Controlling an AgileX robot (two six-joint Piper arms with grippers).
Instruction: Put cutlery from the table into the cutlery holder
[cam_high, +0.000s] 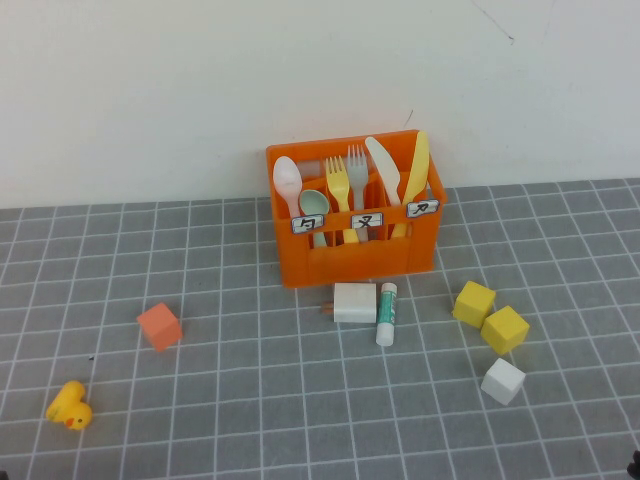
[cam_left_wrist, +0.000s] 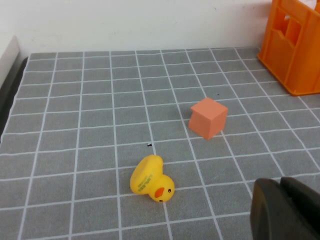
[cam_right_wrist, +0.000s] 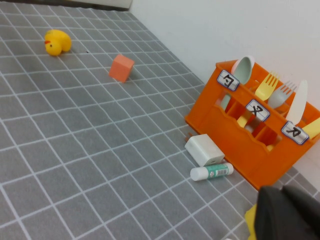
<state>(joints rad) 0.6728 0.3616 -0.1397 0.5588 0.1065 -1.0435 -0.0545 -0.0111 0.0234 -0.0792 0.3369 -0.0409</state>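
Resting with fingers fully closed and empty, the left gripper (cam_left_wrist: 287, 210) hovers above the table near the yellow duck (cam_left_wrist: 151, 179), the right gripper (cam_right_wrist: 290, 215) near the orange cutlery holder (cam_high: 350, 262). Inside the holder stand the mint-green spoon (cam_high: 314, 208), yellow fork (cam_high: 338, 180) and yellow knife (cam_high: 415, 170) beside white cutlery. A white block (cam_high: 355, 302) and glue stick (cam_high: 386, 313) lie on the table (cam_high: 250, 400) just before it.

Left gripper (cam_left_wrist: 285, 210) seen only as a dark, near-black matte bulk with rounded edges and a thin seam down its middle, right gripper (cam_right_wrist: 290, 212) likewise a dark charcoal rounded mass, smooth, no markings, cables or screws visible
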